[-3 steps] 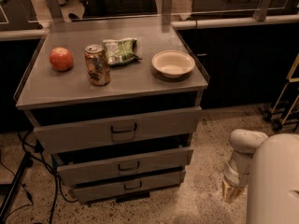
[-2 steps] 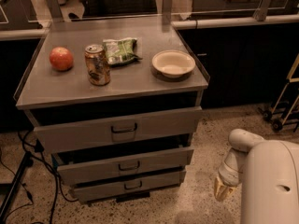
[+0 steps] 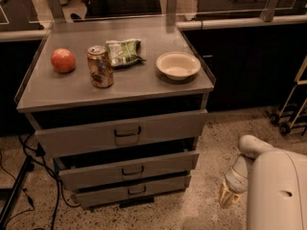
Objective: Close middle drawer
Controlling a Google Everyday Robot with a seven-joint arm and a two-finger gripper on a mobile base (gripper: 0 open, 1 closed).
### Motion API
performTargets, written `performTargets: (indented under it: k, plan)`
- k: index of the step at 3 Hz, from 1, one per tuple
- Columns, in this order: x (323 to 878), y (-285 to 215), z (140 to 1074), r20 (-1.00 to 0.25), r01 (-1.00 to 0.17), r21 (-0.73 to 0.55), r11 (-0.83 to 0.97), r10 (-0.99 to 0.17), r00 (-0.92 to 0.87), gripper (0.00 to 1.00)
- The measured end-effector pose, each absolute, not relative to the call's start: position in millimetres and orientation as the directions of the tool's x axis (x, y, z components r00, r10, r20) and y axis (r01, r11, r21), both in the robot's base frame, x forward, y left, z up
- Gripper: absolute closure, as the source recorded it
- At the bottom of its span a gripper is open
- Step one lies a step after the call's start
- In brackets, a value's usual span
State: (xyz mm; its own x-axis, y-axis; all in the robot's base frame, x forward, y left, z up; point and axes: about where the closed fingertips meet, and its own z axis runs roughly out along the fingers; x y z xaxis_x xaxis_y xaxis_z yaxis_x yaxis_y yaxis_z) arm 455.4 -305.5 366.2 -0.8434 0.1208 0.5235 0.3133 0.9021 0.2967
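Speckled floor (image 3: pixel 211 143) lies beneath the gripper (image 3: pixel 228 199), its closure unclear, right of the cabinet (image 3: pixel 144 87); push the middle drawer (image 3: pixel 160 164) squarely near its handle (image 3: pixel 133 170).

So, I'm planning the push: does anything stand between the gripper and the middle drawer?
Nothing visible does. The gripper hangs low, right of the cabinet; only floor lies between it and the middle drawer.

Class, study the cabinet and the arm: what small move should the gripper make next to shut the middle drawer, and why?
Probably swing the gripper left toward the front of the middle drawer. The gripper hangs low, right of the cabinet and apart from it, while that drawer appears pulled out, a dark gap above its front.
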Motion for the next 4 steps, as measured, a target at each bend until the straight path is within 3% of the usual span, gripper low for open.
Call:
performTargets:
  k: [2,4]
  plan:
    - [499,-251,393,0.399,0.300,0.393,0.869,0.133,-0.907,1.00]
    - [514,-251,384,0.386,0.311,0.423,0.851,0.141,-0.912,1.00]
